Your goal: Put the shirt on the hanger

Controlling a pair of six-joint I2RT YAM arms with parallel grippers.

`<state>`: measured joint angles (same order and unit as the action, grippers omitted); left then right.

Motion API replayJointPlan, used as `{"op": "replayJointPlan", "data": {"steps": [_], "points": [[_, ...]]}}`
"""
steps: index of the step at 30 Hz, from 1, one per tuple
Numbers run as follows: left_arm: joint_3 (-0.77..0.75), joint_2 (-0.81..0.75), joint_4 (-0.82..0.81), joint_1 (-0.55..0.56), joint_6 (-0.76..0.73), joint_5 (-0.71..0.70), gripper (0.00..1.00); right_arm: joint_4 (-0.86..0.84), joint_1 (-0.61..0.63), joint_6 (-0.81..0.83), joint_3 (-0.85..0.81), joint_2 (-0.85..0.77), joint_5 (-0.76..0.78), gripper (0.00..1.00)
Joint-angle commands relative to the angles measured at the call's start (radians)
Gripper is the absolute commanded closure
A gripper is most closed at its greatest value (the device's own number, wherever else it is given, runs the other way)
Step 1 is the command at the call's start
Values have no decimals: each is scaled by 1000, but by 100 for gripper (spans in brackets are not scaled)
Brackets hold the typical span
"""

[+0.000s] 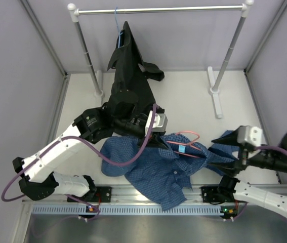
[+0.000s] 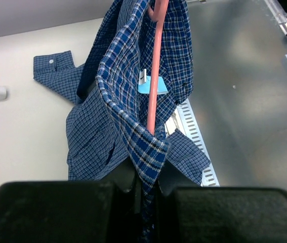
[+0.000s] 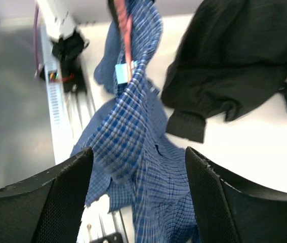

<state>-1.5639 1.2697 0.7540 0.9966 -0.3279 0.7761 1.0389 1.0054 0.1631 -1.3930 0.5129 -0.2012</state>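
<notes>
The blue checked shirt (image 1: 156, 169) lies crumpled at the table's near edge, partly over the front rail. The pink-red hanger (image 1: 186, 137) lies at its collar, beside the light-blue neck label (image 1: 182, 149). My left gripper (image 1: 156, 132) is shut on a fold of the shirt's collar (image 2: 146, 152). In the left wrist view the hanger (image 2: 155, 76) runs down into that fold. My right gripper (image 1: 218, 159) is open at the shirt's right side. Its fingers (image 3: 57, 202) stand wide apart with shirt fabric (image 3: 148, 167) lying between them, not pinched.
A larger black shirt (image 1: 127, 76) hangs on a thin blue hanger (image 1: 118, 23) from the white rail (image 1: 158, 9) at the back and drapes onto the table (image 1: 183, 96). The rail's white posts (image 1: 227, 55) stand at the back left and right. A slotted metal rail (image 1: 133, 208) runs along the front.
</notes>
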Motion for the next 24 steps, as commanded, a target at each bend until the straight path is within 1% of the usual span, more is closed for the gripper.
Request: {"op": "replayJointPlan", "data": {"steps": [1,2,7,8,10,11,13,14,16,17,21,22,23,24], "points": [[-53,10,-24,-3,-10,86,100,33,15,79,57,84,-125,31],[-53,10,-24,-3,-10,89,100,23,16,94,64,85,-151,33],[-50,8,-24,-3,0,94,100,-111,15,105,106,67,-178,37],[-50,11,-24,-3,3,94,100,-125,15,105,107,64,-178,39],[-48,8,-25,-3,4,95,100,-151,15,102,115,64,-179,49],[-47,7,-24,-4,4,97,100,-158,15,99,117,65,-175,61],[-45,0,-24,-3,3,98,100,-169,15,98,130,64,-162,73],[-45,-1,-24,-3,3,98,100,-171,15,99,134,62,-150,85],[-44,-4,-24,-3,4,91,100,-180,15,96,140,55,-136,98],[-44,-4,-25,-4,3,89,100,-188,15,92,143,50,-130,100],[-54,-16,-24,-4,4,49,100,-192,15,78,135,47,-90,100],[-58,-27,-25,-3,7,31,82,-194,15,72,128,47,-80,100],[-61,-35,-30,-3,15,-3,71,-191,15,70,123,44,-61,100],[-67,-41,-35,-3,20,-23,56,-191,15,69,111,44,-53,100]]}}
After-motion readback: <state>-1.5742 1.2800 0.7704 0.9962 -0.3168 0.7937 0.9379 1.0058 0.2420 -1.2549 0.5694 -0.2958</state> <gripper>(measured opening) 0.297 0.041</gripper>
